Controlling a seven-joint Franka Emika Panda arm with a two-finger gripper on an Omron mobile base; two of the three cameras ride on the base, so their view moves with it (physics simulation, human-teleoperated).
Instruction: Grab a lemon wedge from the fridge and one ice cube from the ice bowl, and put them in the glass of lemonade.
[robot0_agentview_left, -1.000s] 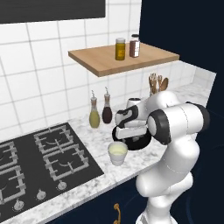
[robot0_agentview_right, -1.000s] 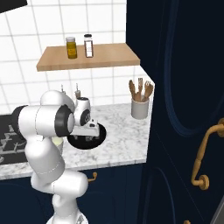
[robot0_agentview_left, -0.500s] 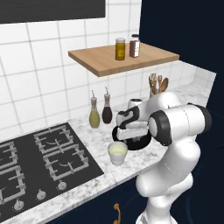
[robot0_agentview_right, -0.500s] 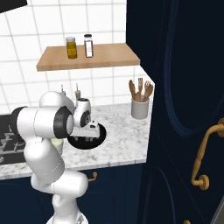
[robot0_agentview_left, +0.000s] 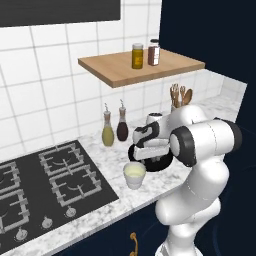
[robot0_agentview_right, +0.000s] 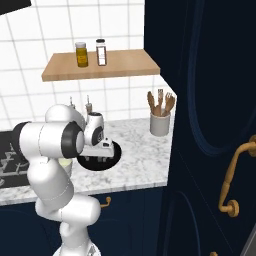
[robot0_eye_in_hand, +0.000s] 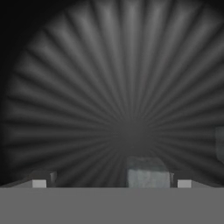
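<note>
My gripper (robot0_eye_in_hand: 111, 183) reaches down inside the dark ribbed ice bowl (robot0_eye_in_hand: 131, 87), its fingers spread wide and open. An ice cube (robot0_eye_in_hand: 148, 173) lies on the bowl's floor between the fingertips, nearer the right one. A second cube (robot0_eye_in_hand: 219, 144) peeks in at the right edge. From the base, the hand (robot0_agentview_left: 150, 150) dips into the black bowl (robot0_agentview_left: 162, 163) on the marble counter. The glass of lemonade (robot0_agentview_left: 134, 175) stands just left of the bowl, close to the hand. The lemon wedge and the fridge are out of view.
Two oil bottles (robot0_agentview_left: 108, 131) stand at the tiled wall behind the bowl, and a black gas hob (robot0_agentview_left: 55, 180) lies to the left. A utensil holder (robot0_agentview_right: 160, 122) sits at the right against a tall navy cabinet (robot0_agentview_right: 210, 100). A wooden shelf (robot0_agentview_left: 140, 65) with jars hangs overhead.
The hand has sunk a little lower into the ice bowl. Nothing else has moved.
</note>
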